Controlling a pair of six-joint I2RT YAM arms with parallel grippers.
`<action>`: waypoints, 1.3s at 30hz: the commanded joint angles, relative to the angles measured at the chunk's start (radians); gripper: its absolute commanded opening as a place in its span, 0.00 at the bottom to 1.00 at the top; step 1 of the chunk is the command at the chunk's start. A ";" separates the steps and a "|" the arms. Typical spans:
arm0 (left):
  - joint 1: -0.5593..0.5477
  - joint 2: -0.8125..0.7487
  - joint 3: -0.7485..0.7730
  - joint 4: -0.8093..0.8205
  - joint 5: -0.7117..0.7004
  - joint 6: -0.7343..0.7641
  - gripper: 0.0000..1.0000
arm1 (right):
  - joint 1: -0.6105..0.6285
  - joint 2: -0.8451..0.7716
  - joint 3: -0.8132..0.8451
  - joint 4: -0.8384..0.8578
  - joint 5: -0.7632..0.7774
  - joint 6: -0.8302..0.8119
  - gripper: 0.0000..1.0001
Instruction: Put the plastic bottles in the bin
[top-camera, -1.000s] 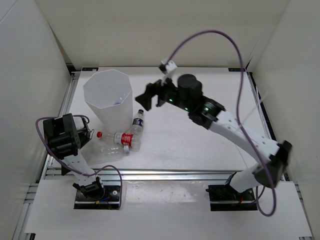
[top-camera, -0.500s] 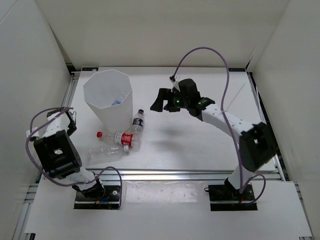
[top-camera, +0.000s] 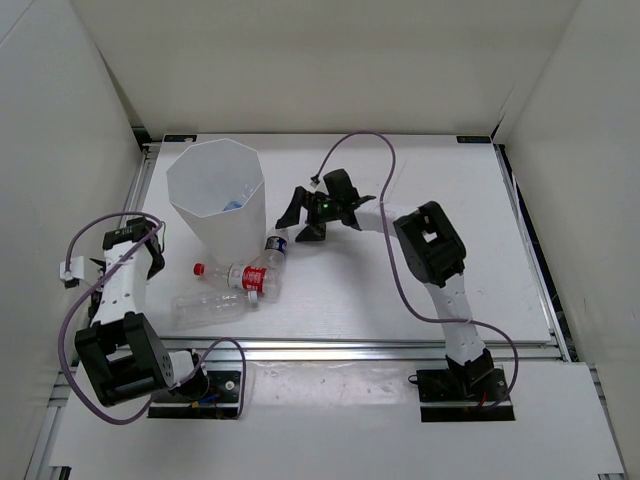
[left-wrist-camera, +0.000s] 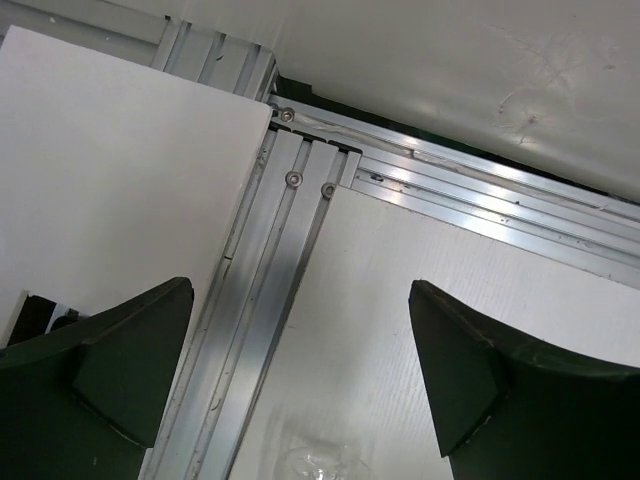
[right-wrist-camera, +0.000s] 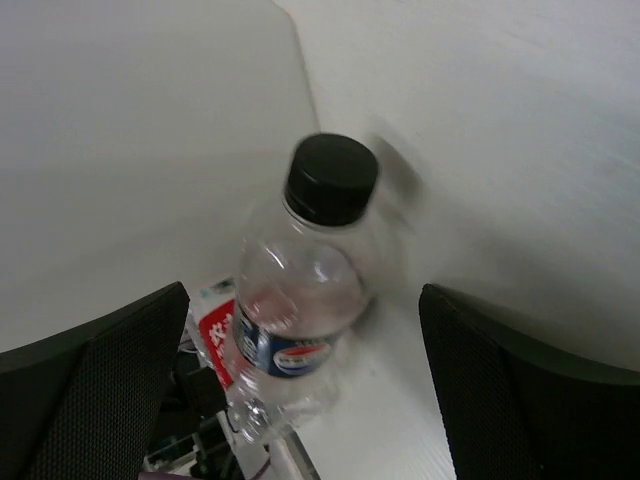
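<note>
The white bin stands at the back left, with something blue showing inside it. Three plastic bottles lie in front of it. One has a dark cap and a blue label, one a red cap and a red label, and one is plain and clear. My right gripper is open and low, just right of the dark-capped bottle. In the right wrist view that bottle lies between the open jaws, untouched. My left gripper is open and empty, left of the bottles.
The bin's wall is close on the left of the right gripper. An aluminium rail and the enclosure wall bound the table's left edge. White walls enclose the table on three sides.
My right arm has swung left and down, so its open gripper is now beside the dark-capped bottle. My left arm has changed pose near the left edge. The bottles have not moved.
</note>
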 joint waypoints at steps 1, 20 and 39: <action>-0.005 -0.020 0.018 -0.073 -0.048 0.055 1.00 | 0.041 0.067 0.108 0.065 -0.066 0.099 1.00; -0.015 0.028 -0.034 -0.073 0.014 0.069 1.00 | -0.025 -0.434 -0.517 0.205 0.135 0.041 0.34; -0.094 -0.459 -0.019 0.252 0.494 0.546 1.00 | 0.253 -0.164 0.942 -0.305 0.452 -0.559 0.72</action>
